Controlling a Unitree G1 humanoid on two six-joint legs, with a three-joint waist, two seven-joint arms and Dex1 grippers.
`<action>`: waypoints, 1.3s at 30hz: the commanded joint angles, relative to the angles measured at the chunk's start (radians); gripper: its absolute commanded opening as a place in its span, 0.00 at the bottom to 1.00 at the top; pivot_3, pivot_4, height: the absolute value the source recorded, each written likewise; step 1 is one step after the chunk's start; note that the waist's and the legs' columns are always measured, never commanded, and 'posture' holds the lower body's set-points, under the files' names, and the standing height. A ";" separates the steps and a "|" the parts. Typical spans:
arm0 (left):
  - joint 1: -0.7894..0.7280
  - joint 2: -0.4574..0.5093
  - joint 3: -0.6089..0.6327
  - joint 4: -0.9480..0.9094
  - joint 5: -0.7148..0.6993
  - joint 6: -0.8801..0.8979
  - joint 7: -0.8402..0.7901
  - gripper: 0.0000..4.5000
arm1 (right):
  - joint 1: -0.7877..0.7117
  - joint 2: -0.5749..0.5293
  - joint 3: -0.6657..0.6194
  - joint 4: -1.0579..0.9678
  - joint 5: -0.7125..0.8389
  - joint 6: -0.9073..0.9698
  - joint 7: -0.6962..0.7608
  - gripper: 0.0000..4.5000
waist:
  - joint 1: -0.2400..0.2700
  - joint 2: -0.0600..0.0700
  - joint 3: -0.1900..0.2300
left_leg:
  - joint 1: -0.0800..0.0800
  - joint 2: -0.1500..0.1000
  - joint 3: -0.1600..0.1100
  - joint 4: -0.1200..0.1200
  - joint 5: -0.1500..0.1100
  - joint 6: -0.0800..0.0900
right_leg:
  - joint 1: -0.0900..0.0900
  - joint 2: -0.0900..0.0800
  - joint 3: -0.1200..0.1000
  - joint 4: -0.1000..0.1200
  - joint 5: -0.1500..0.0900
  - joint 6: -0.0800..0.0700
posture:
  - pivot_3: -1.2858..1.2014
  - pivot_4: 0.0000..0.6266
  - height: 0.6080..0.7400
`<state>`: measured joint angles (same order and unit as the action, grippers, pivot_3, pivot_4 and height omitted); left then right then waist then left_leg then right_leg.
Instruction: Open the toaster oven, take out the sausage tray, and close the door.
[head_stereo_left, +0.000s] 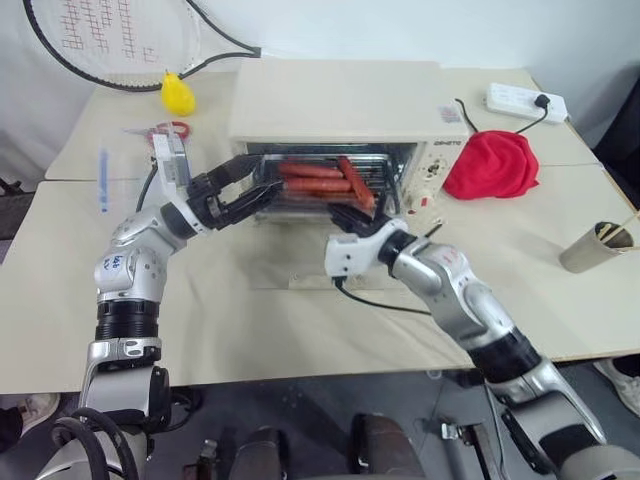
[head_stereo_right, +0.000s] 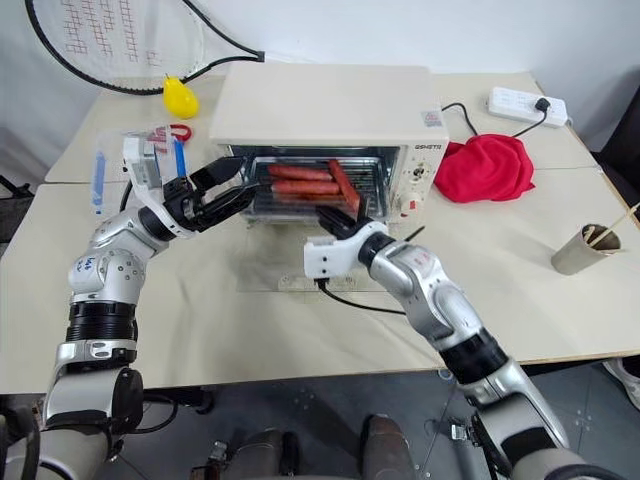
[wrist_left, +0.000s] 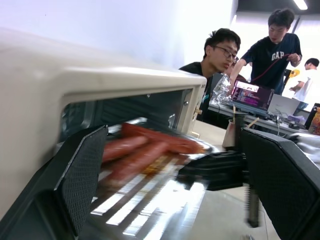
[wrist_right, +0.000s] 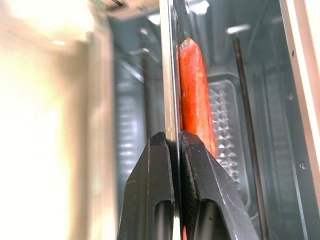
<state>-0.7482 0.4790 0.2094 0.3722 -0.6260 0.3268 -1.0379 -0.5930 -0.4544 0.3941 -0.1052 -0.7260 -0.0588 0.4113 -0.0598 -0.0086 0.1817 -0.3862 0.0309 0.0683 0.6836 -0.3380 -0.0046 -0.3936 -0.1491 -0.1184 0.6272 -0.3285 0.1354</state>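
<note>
at the mouth of the toaster oven (head_stereo_right: 320, 105), the sausage tray (head_stereo_right: 300, 200) sits partly drawn out, its silver rim sticking forward past the opening with the reddish sausages (head_stereo_right: 300, 180) lying across the wire rack. the right gripper (wrist_right: 175, 150) is clamped on the tray's front edge near its right end; the right wrist view shows the thin metal rim pinched between the two black fingers (wrist_right: 150, 185), with one sausage just beyond them. the left gripper (head_stereo_right: 225, 195) hangs at the tray's left end, its fingers spread wide apart, one toward the oven and one toward the front, not clearly touching it. the door (head_stereo_right: 300, 265) lies folded down flat on the table (head_stereo_right: 200, 320) under both arms. small dark lettering is printed above the knobs on the oven's side panel (head_stereo_right: 425, 170), too small to read. in the left wrist view a person (wrist_left: 275, 45) in the background wears a dark shirt marked "gap".
</note>
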 joint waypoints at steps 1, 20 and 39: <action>-0.018 0.020 0.016 0.016 0.003 -0.006 -0.029 1.00 | 0.037 -0.039 -0.051 -0.108 0.009 0.005 0.032 0.00 | 0.008 0.000 0.000 | 0.000 0.000 0.000 0.000 0.000 0.000 | 0.000 0.000 0.000 0.000 0.000 0.000 | 0.52 0.24 1.00; -0.115 -0.005 0.000 0.191 0.057 -0.055 -0.118 1.00 | 0.239 -0.135 -0.143 -0.336 -0.018 0.005 0.094 0.00 | 0.057 0.000 0.000 | -0.001 -0.001 0.001 0.003 0.001 0.001 | 0.001 0.000 -0.001 -0.001 0.000 0.000 | 0.52 0.24 1.00; 0.082 0.195 0.079 -0.106 -0.169 0.715 0.006 1.00 | 0.368 -0.182 -0.227 -0.439 0.025 -0.118 0.071 0.00 | 0.060 -0.001 0.000 | -0.001 -0.001 -0.001 0.005 0.001 0.001 | 0.002 0.000 -0.001 0.000 0.000 0.000 | 0.52 0.24 1.00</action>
<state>-0.6651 0.6590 0.2626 0.3443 -0.7329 0.9393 -1.0695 -0.2285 -0.6231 0.2067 -0.4810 -0.7228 -0.1468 0.5063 0.0006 -0.0093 0.1818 -0.3876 0.0303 0.0668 0.6894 -0.3366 -0.0038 -0.3910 -0.1496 -0.1190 0.6277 -0.3285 0.1354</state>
